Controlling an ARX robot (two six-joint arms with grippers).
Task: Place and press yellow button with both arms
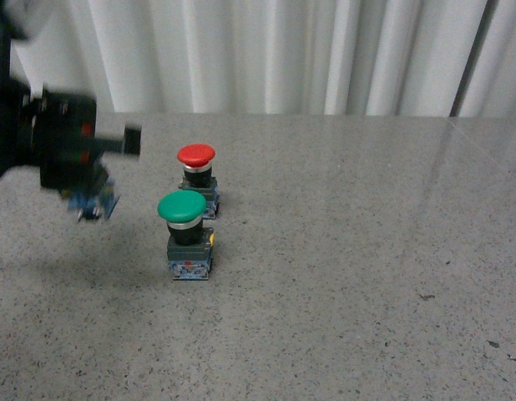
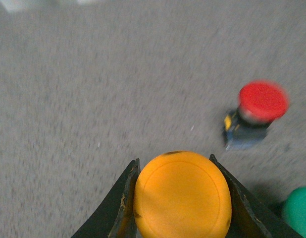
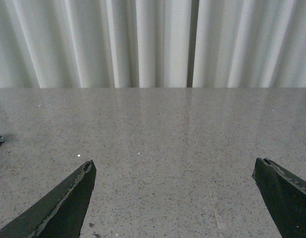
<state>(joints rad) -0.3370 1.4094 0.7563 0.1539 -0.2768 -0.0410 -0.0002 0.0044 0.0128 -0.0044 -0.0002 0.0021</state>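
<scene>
closest to us, our left hand [image 2: 175, 166] is clamped on the yellow button [image 2: 182, 196], one black finger [image 2: 126, 198] pressed to each side of the wide yellow cap. in the front view this hand shows blurred at the far left, with the button's blue-grey base hanging under it, clear of the surface, and a faint shadow on the bench [image 1: 341, 276] below.

the bench is grey speckled stone and fills most of the front view; a white pleated curtain [image 1: 283, 50] hangs along its far edge.

our right hand [image 3: 174, 163] is spread wide, its two dark fingers well apart, with only bare bench and curtain between them.

the green button [image 1: 189, 234] stands upright on the bench, to the right of the held yellow button and nearer to us than the red button [image 1: 197, 175]. the red one stands upright just behind the green one. both are well apart from the left hand. in the left wrist view the red cap is blurred, and only an edge of the green cap shows at the corner.
</scene>
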